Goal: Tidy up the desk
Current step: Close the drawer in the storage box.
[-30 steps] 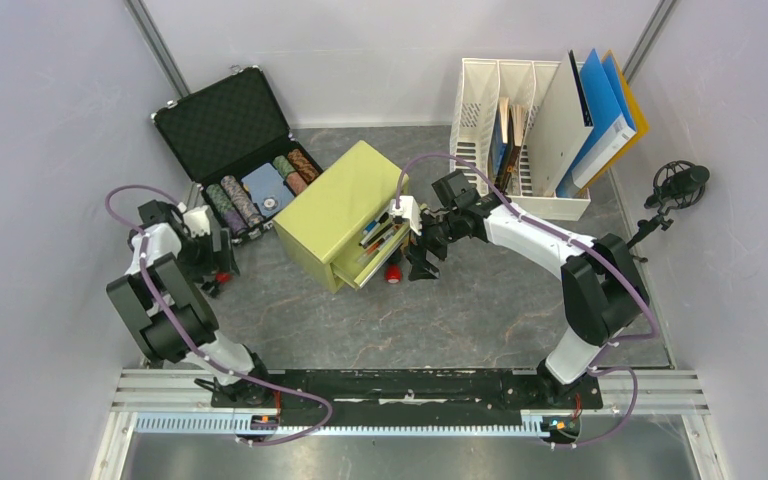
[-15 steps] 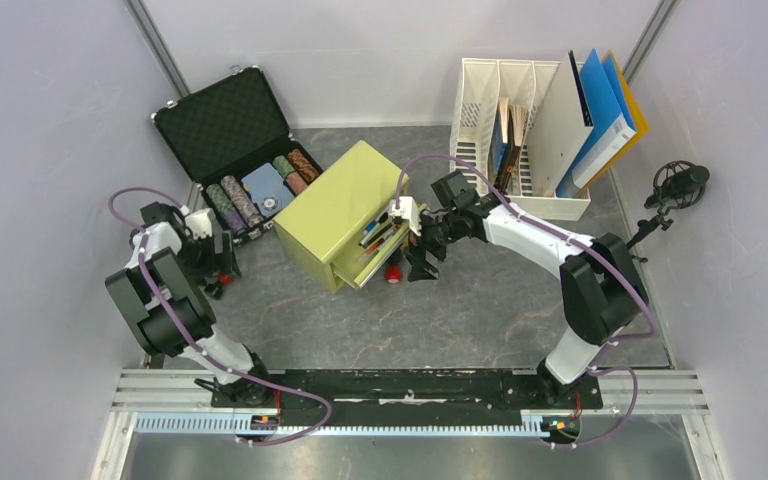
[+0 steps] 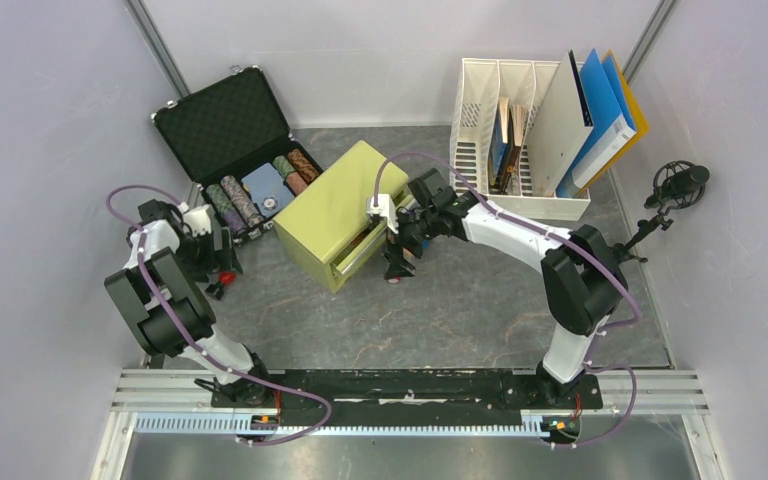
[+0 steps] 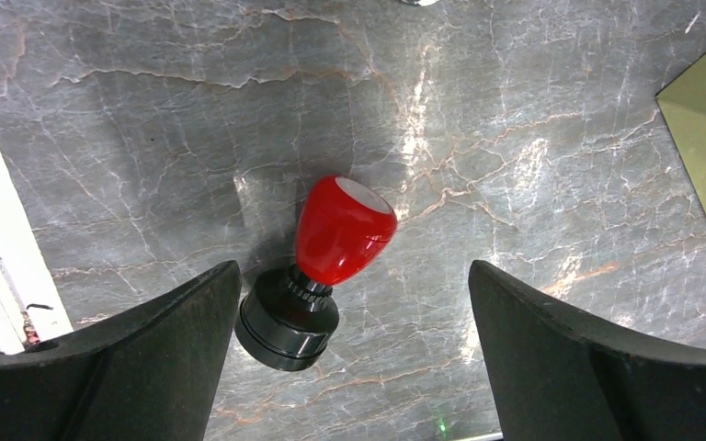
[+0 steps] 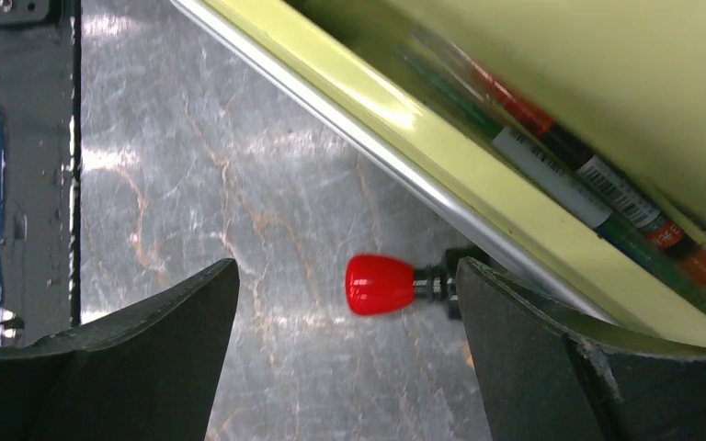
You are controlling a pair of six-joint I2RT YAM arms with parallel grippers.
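The dark grey marbled desk (image 3: 460, 300) carries a yellow-green drawer cabinet (image 3: 335, 205) whose drawer (image 3: 360, 252) stands slightly out. My right gripper (image 3: 398, 262) is open against the drawer front. In the right wrist view the open gripper (image 5: 345, 358) straddles a red-topped stamp (image 5: 381, 285) lying half under the drawer, with pens (image 5: 552, 175) inside the drawer. My left gripper (image 3: 218, 268) is open over a second red-topped stamp (image 3: 224, 279). In the left wrist view that stamp (image 4: 331, 253) lies tilted on the desk between the open gripper (image 4: 354, 367), close to the left finger.
An open black case (image 3: 230, 130) with poker chips (image 3: 250, 195) stands at the back left. A white file rack (image 3: 520, 150) with folders stands at the back right. A microphone (image 3: 678, 185) is at the right wall. A metal rail (image 3: 410, 385) runs along the front.
My right gripper has moved left against the cabinet and the drawer has slid most of the way in. The left arm has barely moved.
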